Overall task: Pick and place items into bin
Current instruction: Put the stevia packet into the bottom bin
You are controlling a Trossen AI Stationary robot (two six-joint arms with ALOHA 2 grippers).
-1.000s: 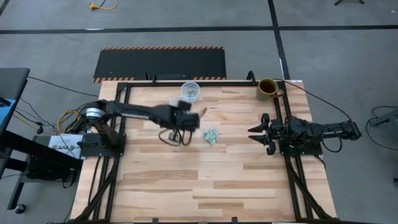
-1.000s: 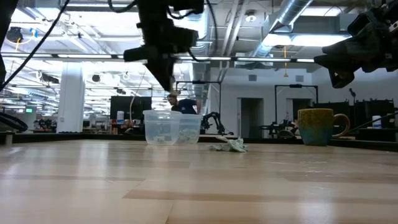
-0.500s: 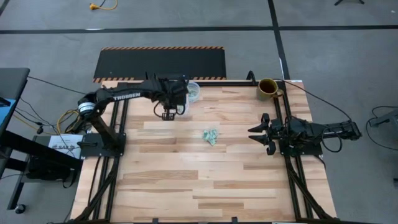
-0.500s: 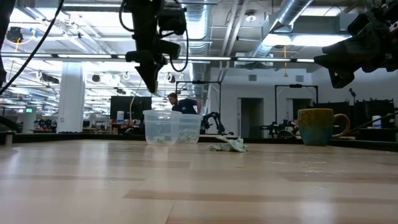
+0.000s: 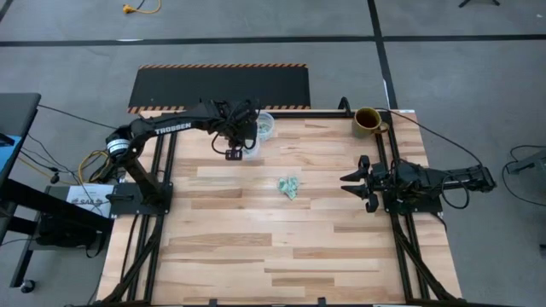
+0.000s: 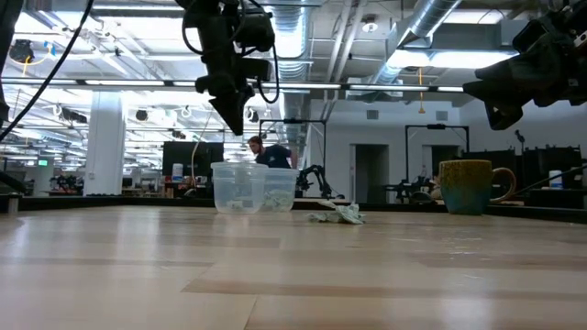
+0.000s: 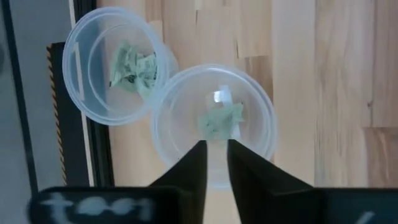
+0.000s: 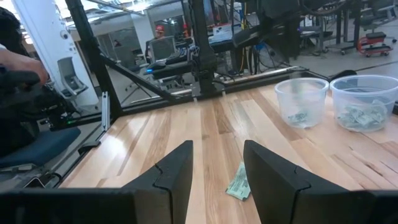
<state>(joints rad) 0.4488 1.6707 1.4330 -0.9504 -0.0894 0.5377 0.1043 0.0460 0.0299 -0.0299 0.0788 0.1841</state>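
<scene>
Two clear plastic cups stand side by side on the wood table near its far edge. One cup (image 7: 112, 62) holds several green-and-white wrapped items. The other cup (image 7: 214, 124) holds one item (image 7: 221, 118) on its bottom. My left gripper (image 7: 216, 163) hangs above this second cup (image 6: 240, 188), pointing steeply down. It is open by a narrow gap with nothing between its fingers. A small heap of items (image 5: 289, 187) lies on the table's middle. My right gripper (image 5: 348, 180) waits open at the table's right side, pointing level.
A brown mug (image 5: 368, 120) stands at the far right corner. Black rails (image 5: 401, 213) run along the table's left, right and far sides. Bare wood lies between the heap and the near edge. A person shows far off in the room beyond the table.
My left gripper has swung from beside the heap toward the table's far edge, risen a little and rolled, and now hangs over the cups. The heap on the table lies as before.
</scene>
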